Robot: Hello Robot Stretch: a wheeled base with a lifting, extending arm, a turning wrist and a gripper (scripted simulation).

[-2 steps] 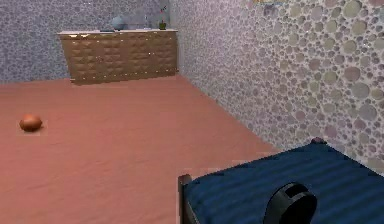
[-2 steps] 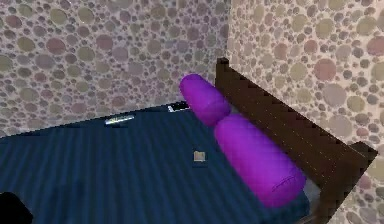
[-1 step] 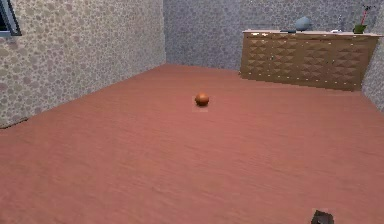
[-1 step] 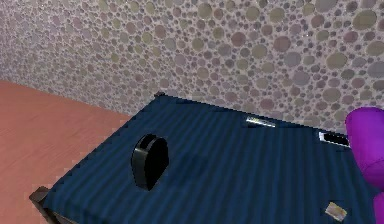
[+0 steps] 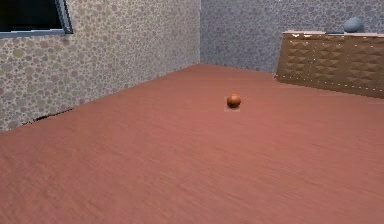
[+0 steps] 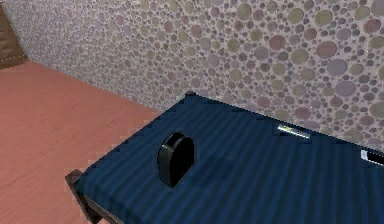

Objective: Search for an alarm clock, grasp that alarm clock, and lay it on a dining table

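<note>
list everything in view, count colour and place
ball: 1, orange-brown, on the floor mid-room
cabinet: 1, light wood, forward view's right
rounded thing: 1, grey-blue, on top of the cabinet
window: 1, dark, forward view's top left
bed: 1, dark blue striped, arm side view's lower right
round disc: 1, black, upright on the bed, maybe the alarm clock
thin strip: 1, pale, at the bed's far edge
flat thing: 1, dark, on the bed at the arm side view's right edge

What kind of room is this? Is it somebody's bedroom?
Probably a bedroom. There is a bed with a dark blue striped cover, a wooden dresser, and an orange ball lying on the floor.
</note>
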